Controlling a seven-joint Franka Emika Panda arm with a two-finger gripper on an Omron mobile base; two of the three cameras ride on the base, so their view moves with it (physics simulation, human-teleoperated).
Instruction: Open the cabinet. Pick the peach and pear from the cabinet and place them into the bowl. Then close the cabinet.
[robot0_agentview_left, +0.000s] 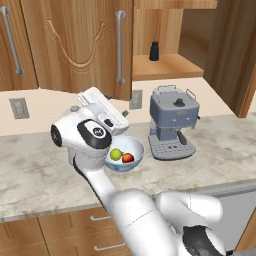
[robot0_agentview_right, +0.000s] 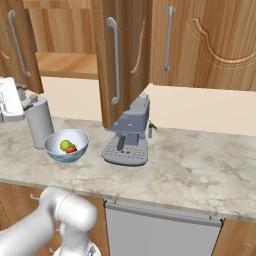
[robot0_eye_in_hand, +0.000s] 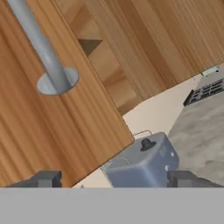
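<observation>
The cabinet (robot0_agentview_left: 75, 45) hangs on the wall above the table (robot0_agentview_left: 30, 165), one door swung out toward the robot and the other flat against the wall, each with one long silver bar handle (robot0_agentview_left: 120, 47). Its open shelf (robot0_agentview_left: 167, 65) holds one small dark bottle (robot0_agentview_left: 154, 51). Below it, one bowl (robot0_agentview_right: 66, 145) stands on the table with one pear (robot0_agentview_right: 65, 145) and one peach (robot0_agentview_right: 72, 149) inside, touching each other.

Just beside the bowl stands one grey coffee machine (robot0_agentview_left: 172, 127), directly under the open door's lower corner. On the bowl's other side a tall grey canister (robot0_agentview_right: 38, 122) stands close to it. Two wall outlets sit on the backsplash.

The tool (robot0_eye_in_hand: 113, 179) faces the open door's face near the foot of its handle; its two fingertips (robot0_eye_in_hand: 46, 179) stand wide apart with nothing between them. The arm's wrist hides part of the bowl's rim in the left base view.
</observation>
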